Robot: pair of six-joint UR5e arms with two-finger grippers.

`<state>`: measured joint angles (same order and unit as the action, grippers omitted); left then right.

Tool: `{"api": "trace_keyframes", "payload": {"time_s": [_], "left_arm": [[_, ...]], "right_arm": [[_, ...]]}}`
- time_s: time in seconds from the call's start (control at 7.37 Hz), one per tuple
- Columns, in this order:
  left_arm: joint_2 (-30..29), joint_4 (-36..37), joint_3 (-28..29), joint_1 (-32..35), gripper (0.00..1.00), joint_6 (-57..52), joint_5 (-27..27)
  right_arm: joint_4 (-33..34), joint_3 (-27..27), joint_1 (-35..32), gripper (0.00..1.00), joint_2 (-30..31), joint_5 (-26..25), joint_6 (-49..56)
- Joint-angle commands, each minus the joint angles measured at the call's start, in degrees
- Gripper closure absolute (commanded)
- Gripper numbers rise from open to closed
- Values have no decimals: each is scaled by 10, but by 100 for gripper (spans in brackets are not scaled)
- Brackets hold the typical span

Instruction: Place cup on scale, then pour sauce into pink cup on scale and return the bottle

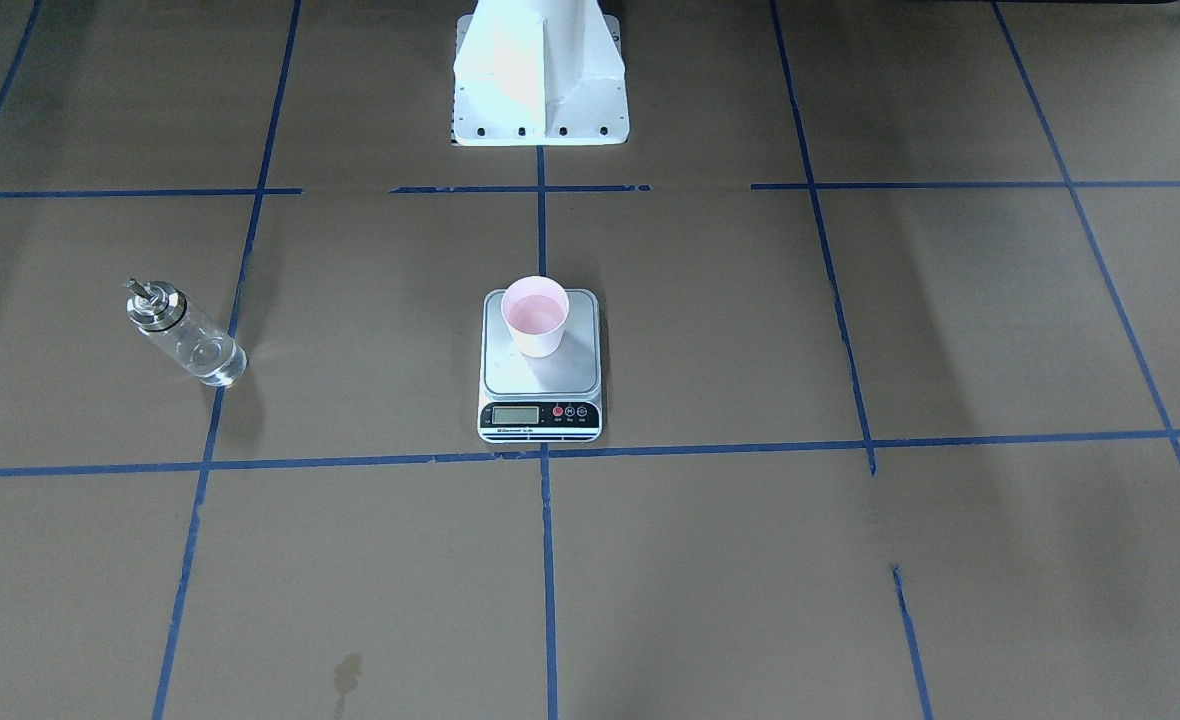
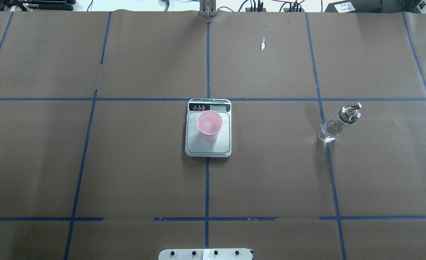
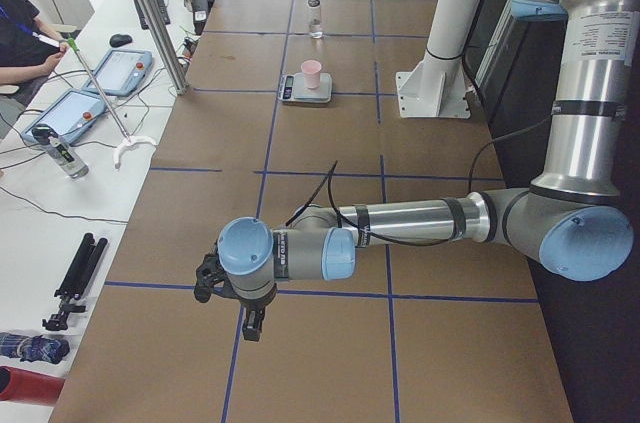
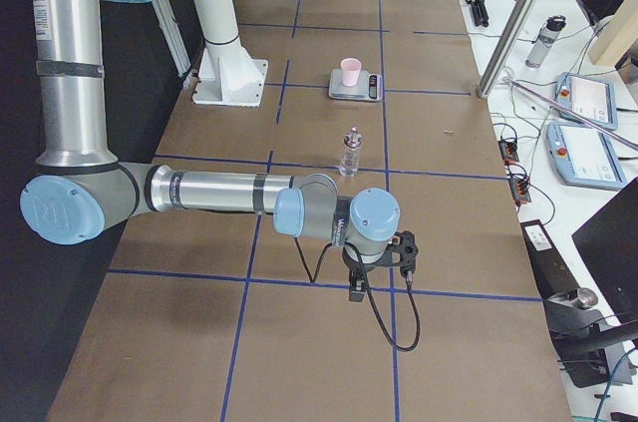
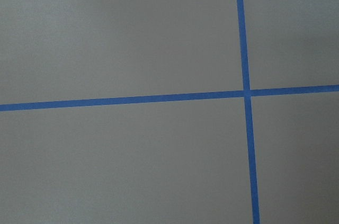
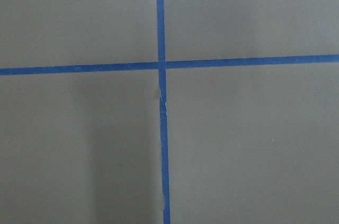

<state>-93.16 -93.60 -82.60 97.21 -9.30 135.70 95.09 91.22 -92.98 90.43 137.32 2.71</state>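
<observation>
From the front, the clear glass cylindrical bottle with silver collar (image 1: 186, 335) stood well apart from the pale pink tapered cup (image 1: 536, 315), which sat on the flat silver-grey scale (image 1: 540, 372). The bottle was probably slick and breakable, best gripped mid-body. In the side views, the left gripper (image 3: 250, 323) and right gripper (image 4: 356, 285) hung in the foreground; I could not tell whether either was spread or closed.

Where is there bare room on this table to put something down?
Bare paper lies between the scale and the bottle, across the whole stretch on the scale's other side, and between the scale and the robot's base. Only the scale is crowded: the cup sits on it.
</observation>
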Motion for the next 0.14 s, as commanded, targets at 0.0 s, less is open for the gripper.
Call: {"api": "trace_keyframes", "payload": {"time_s": [0.0], "left_arm": [[0,0,-1,0,0,0,0]], "right_arm": [[-1,1,0,0,-1,0,1]]}}
